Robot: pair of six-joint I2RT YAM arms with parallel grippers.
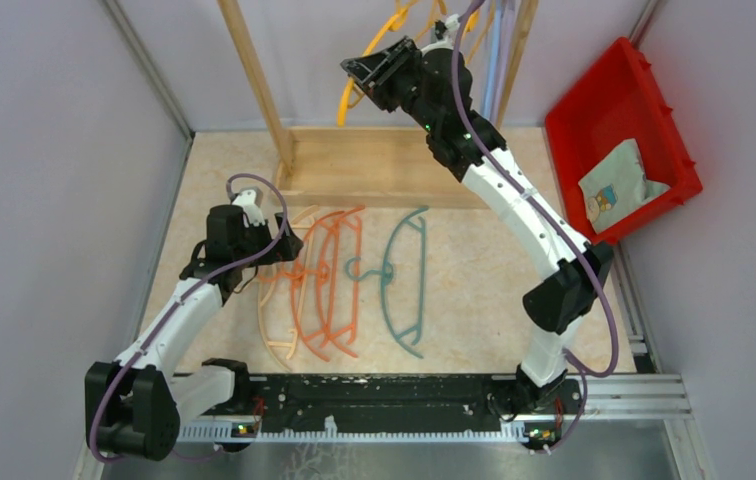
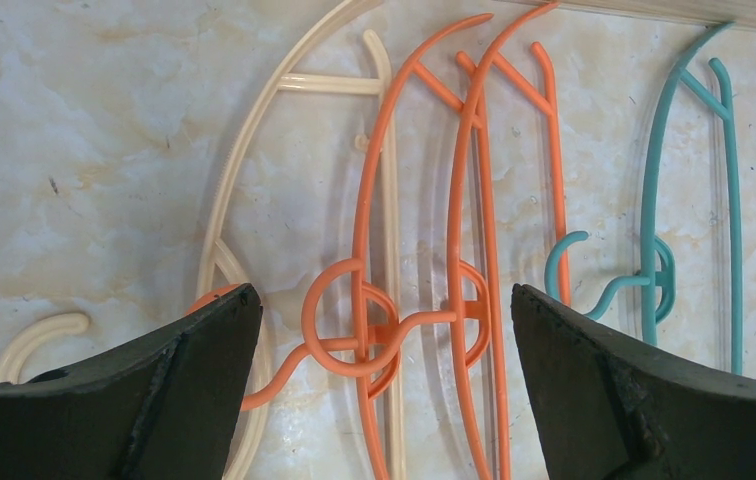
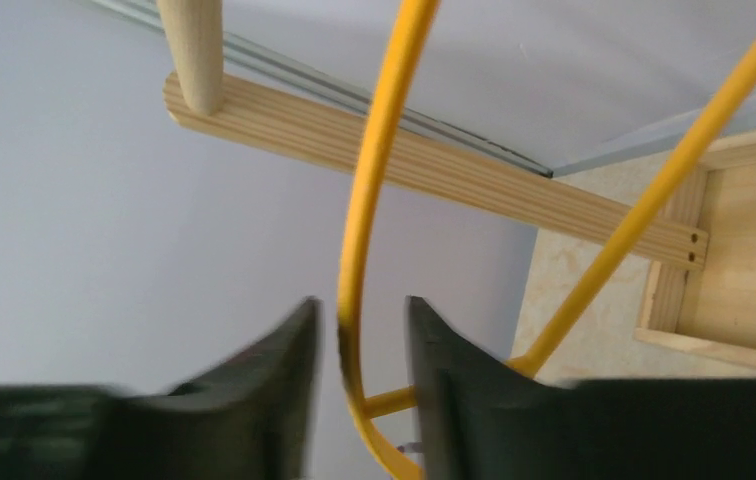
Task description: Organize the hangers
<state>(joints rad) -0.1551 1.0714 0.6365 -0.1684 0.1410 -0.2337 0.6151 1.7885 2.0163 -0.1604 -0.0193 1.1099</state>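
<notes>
Several hangers lie on the table: a beige one (image 1: 272, 330), two overlapping orange ones (image 1: 329, 290) and a teal one (image 1: 404, 290). My left gripper (image 1: 274, 245) hovers over them, open and empty. In the left wrist view its jaws (image 2: 384, 295) straddle the orange hooks (image 2: 354, 330), with the beige hanger (image 2: 244, 170) to the left and the teal one (image 2: 654, 200) to the right. My right gripper (image 1: 369, 75) is raised at the wooden rack. Its jaws (image 3: 362, 310) stand slightly apart around a yellow hanger (image 3: 374, 170), with small gaps on both sides. More hangers (image 1: 499, 50) hang behind.
The wooden rack has an upright post (image 1: 254, 80) and a flat base (image 1: 374, 165) at the back of the table. A red bin (image 1: 644, 100) holding a small pouch (image 1: 616, 185) leans at the back right. Grey walls close in both sides.
</notes>
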